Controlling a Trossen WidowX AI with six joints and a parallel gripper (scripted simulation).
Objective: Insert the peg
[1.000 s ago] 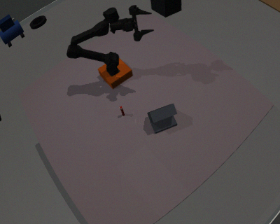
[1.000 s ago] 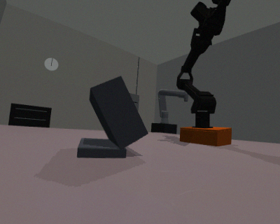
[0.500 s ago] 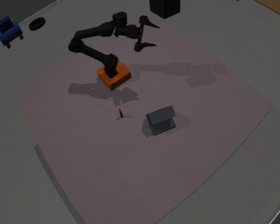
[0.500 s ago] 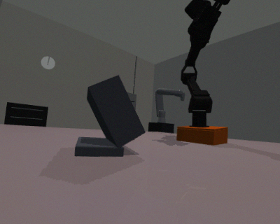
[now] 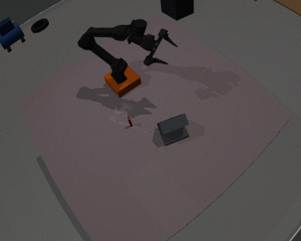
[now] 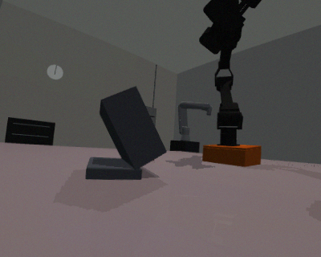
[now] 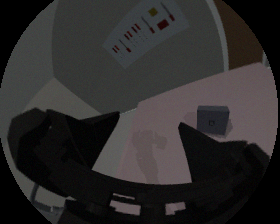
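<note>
A small dark red peg (image 5: 130, 122) with a brighter orange-red top stands on the table, in front of the orange robot base and left of the panel in the top view. I cannot make it out in the other views. The grey sloped panel (image 5: 173, 123) (image 6: 132, 124) (image 7: 203, 125) leans over its flat foot (image 6: 114, 174). Its hole (image 7: 211, 123) shows as a small dark, squarish mark on the face in the wrist view. My gripper (image 5: 172, 55) (image 7: 150, 120) is open and empty, high above the table and far from the peg and panel.
The orange base (image 5: 122, 83) (image 6: 230, 155) carries the arm on the pink mat (image 5: 113, 169) (image 6: 225, 201). A black box (image 5: 177, 8) stands behind, beyond the mat. A blue object (image 5: 11, 35) and a dark ring (image 5: 40, 25) are at the far left.
</note>
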